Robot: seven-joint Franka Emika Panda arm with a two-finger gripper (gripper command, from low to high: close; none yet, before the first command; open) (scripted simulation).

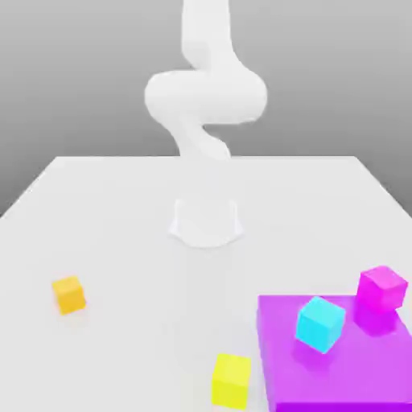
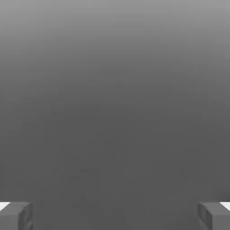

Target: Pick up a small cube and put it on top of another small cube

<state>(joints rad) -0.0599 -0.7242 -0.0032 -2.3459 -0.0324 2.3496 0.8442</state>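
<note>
Orange cube (image 1: 69,294) lies on table (image 1: 121,241); gripper (image 2: 115,215) spread wide, holding nothing.

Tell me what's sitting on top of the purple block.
Two small cubes rest on the purple block: a cyan cube near its middle and a magenta cube by its far corner at the exterior view's right. Whatever the cubes cover is hidden.

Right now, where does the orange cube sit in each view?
Exterior view: orange cube on the white table, toward that view's left, alone.
Hand view: open claw against plain grey.
Shared landmark: the robot, its arm in one, claw in the other.
</note>
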